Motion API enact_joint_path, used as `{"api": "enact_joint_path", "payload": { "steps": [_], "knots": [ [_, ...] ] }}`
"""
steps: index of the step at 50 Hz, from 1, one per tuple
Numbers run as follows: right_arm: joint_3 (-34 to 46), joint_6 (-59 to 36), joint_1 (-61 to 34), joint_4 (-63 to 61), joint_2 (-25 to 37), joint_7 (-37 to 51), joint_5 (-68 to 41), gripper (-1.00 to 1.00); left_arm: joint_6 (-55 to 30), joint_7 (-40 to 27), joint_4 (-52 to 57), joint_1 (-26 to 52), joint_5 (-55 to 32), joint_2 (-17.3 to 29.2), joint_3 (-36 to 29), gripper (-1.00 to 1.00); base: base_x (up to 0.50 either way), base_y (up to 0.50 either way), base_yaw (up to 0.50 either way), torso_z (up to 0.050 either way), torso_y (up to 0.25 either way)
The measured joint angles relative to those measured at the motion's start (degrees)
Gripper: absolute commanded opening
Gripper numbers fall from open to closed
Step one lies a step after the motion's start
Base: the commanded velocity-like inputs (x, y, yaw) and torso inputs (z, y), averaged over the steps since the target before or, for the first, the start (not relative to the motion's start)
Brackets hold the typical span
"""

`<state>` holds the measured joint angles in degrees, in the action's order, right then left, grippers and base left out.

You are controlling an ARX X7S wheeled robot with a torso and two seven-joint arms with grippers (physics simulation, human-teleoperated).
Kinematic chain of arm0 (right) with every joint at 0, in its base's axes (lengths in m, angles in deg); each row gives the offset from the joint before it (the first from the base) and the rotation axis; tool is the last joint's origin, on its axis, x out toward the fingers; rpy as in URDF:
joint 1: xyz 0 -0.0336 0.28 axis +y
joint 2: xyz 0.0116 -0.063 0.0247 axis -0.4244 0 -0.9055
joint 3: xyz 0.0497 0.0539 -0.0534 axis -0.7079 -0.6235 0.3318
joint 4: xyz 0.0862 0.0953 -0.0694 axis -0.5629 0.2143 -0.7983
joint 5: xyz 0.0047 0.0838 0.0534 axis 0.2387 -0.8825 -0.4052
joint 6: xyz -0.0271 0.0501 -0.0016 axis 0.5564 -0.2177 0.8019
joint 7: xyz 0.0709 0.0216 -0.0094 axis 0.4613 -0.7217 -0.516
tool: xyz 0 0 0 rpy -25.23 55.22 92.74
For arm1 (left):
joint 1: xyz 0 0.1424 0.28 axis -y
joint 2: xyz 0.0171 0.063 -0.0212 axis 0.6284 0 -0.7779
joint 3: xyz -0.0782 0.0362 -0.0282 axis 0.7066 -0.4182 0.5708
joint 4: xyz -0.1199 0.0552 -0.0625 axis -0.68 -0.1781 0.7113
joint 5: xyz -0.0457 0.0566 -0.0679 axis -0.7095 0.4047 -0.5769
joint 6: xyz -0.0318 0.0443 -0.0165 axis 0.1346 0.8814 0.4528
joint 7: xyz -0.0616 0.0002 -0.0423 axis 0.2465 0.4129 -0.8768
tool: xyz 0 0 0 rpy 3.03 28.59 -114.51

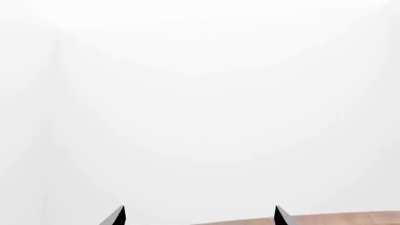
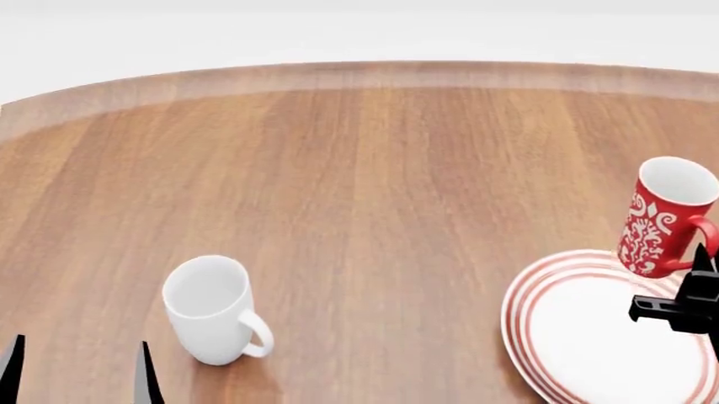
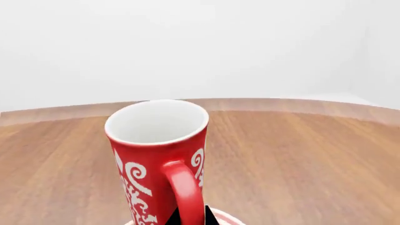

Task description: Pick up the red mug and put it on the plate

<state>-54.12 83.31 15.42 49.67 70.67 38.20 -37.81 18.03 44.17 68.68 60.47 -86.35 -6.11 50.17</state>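
Your right gripper is pinched on the handle of the tall red mug with white swirls, carrying it about upright above the far rim of the round white plate with red rings. It is already about level, so it needs no levelling before you lower and release it. Your left gripper hangs spread and empty beside the plain white mug.

A plain white mug stands upright on the wooden table, handle turned toward the viewer's right.
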Motion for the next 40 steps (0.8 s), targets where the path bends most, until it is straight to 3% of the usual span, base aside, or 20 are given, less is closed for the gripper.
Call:
{"api": "enact_joint_path", "payload": {
  "steps": [40],
  "knots": [
    [0.60, 2.85, -1.35, 3.12, -1.21, 0.37, 2.18, -1.00, 1.40, -0.64, -0.74, 0.32, 0.62, 0.04, -0.22, 1.00, 0.00, 0.00, 0.00, 0.000, -0.110]
  ]
}}
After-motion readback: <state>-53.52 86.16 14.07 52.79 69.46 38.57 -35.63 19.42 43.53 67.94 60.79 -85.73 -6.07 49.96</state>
